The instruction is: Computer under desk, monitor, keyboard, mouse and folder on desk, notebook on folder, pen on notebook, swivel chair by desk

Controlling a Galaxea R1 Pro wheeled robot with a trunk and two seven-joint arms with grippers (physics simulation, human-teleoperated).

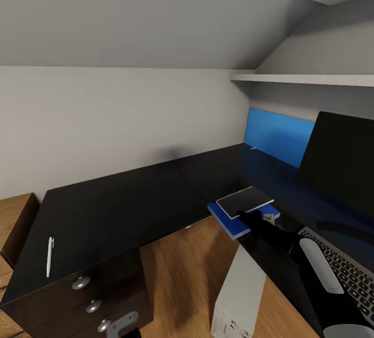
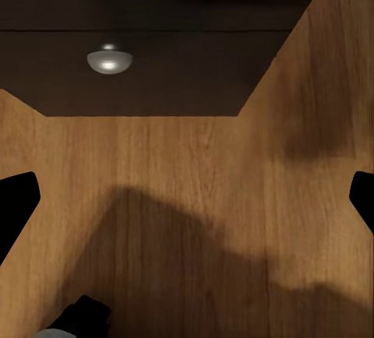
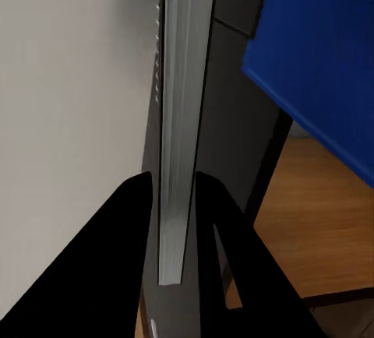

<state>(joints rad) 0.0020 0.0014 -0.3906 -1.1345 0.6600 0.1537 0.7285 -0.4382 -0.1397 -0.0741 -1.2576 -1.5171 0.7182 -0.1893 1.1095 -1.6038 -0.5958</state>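
On the black desk (image 1: 119,208) lies the blue folder (image 1: 235,225) (image 3: 327,58), overhanging the inner front edge, with the grey notebook (image 1: 244,200) held just above it. My right gripper (image 1: 256,219) (image 3: 173,178) is at the notebook's near corner, fingers (image 3: 128,221) shut on its pale edge (image 3: 185,120). The white pen (image 1: 49,256) lies far left on the desk. The monitor (image 1: 343,161) and keyboard (image 1: 350,270) are at the right. The white computer (image 1: 239,296) stands on the floor under the desk. My left gripper (image 2: 187,205) hangs open over the floor. The mouse and swivel chair are out of view.
Drawers with silver knobs (image 1: 93,305) (image 2: 109,60) sit under the desk's left end. A light-wood dresser (image 1: 15,218) stands further left. A blue panel (image 1: 280,135) leans at the back, with white shelves (image 1: 311,79) above the monitor. Wooden floor (image 1: 182,270) fills the desk's inner corner.
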